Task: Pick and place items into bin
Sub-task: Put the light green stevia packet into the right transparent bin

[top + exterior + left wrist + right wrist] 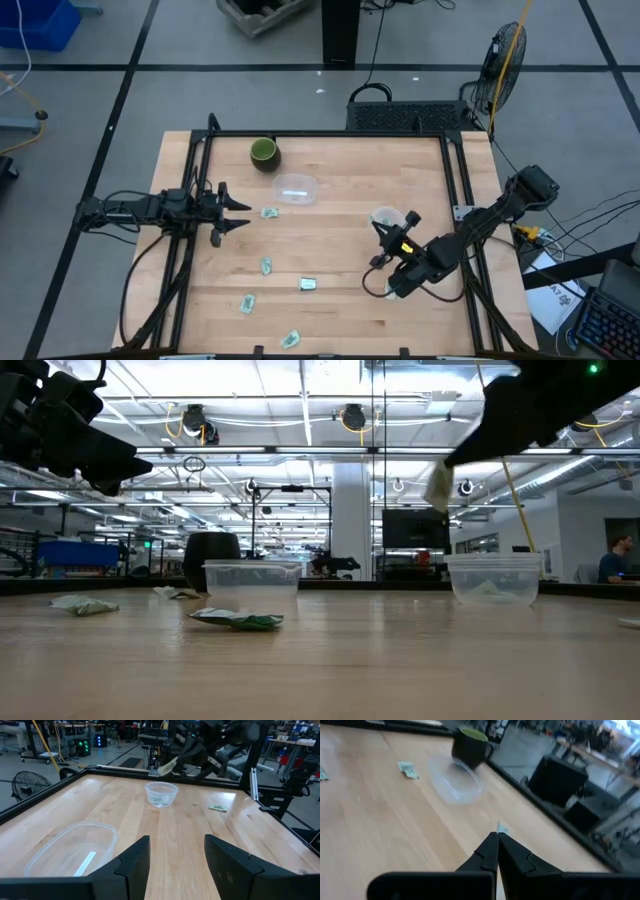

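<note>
On my table (340, 260), the right pincer (384, 228) was pressed together, pinching a pale packet (438, 487) in the air beside the round clear container (388, 219). My left pincer (240, 213) waited spread, empty. Other packets (266, 265) lay scattered.

I'm working in a large open lab or industrial workshop. My wooden table (340, 250) sits in a black metal frame (455, 180) on a grey concrete floor marked with dark lines. Overhead I see exposed ceiling trusses with strip lights (300, 405) and coiled yellow cables (195, 422). Beyond the table stand other workbenches, a dark monitor (410, 528), a floor fan (505, 60), and a seated person (618, 560).
</note>
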Controlling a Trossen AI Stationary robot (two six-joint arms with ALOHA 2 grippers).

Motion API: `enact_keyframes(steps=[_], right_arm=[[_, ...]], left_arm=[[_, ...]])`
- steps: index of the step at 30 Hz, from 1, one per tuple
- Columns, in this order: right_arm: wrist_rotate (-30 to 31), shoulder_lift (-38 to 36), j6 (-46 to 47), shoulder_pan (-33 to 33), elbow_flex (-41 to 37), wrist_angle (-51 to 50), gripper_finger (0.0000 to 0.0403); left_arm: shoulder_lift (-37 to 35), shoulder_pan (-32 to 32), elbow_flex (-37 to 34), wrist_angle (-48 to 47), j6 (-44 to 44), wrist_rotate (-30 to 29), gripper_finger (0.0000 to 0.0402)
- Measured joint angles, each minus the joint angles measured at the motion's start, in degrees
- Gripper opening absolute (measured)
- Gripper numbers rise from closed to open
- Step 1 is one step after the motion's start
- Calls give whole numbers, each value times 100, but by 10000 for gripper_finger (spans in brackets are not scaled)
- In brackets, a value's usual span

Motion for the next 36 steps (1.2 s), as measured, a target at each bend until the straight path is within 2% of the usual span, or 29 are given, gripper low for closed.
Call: enact_keyframes(steps=[2,5,8,13,20,25,30,36], right_arm=[[-220,2,792,0,0,-565,0],[-870,4,1874,-4,-2,-1371,0],[-1169,7,2420,26,-2,-1788,0],[-1615,7,2403,-50,-6,-1832,0],[-1833,7,2527,-136,-359,-1779,0],[-1967,11,2523,-136,-632,-1381,3],[-1874,11,2124,-136,-675,-1091,31],[-1722,11,1320,-136,-675,-569,88]], left_arm=[[0,0,0,0,-2,-1,191],[1,0,0,0,-2,0,191],[1,0,0,0,0,0,191],[1,-2,0,0,-1,0,191],[0,0,0,0,-2,0,191],[1,0,0,0,-1,0,191],[1,-1,0,0,-1,0,191],[2,-1,0,0,-1,0,191]])
